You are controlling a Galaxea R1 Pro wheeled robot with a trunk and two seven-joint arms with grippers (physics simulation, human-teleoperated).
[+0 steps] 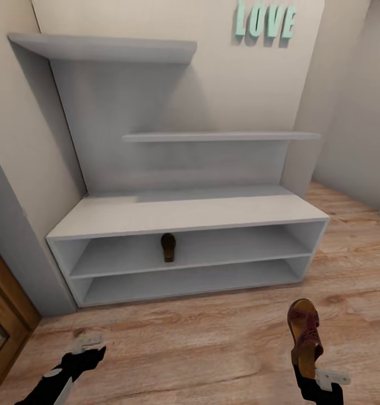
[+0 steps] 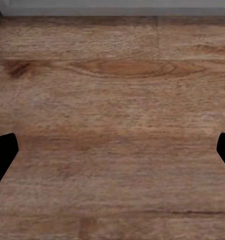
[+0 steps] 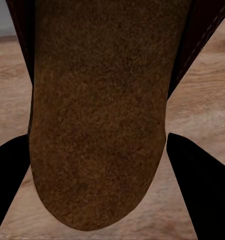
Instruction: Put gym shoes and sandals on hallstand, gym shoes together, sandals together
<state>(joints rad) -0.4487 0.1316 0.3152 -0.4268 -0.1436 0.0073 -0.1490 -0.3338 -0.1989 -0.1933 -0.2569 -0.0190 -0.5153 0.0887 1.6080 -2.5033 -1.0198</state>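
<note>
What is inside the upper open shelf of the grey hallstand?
One sandal stands on the hallstand's upper open shelf, near its middle. The shelf's far left corner is visible and empty.

- The right gripper [image 1: 309, 368] is partly hidden behind the heel of the sandal [image 1: 305, 336] it grips; its arm runs off the near edge of the head view.
- In the right wrist view that sandal's footbed [image 3: 100, 115] is cut off at the edge, and only the edges of the straps can be seen.
- The second sandal [image 1: 168, 247] on the hallstand's [image 1: 178, 212] upper shelf is too small to make out its straps.
- The left gripper's fingers [image 2: 2, 155] show as dark wedges cut by the picture's sides.
</note>
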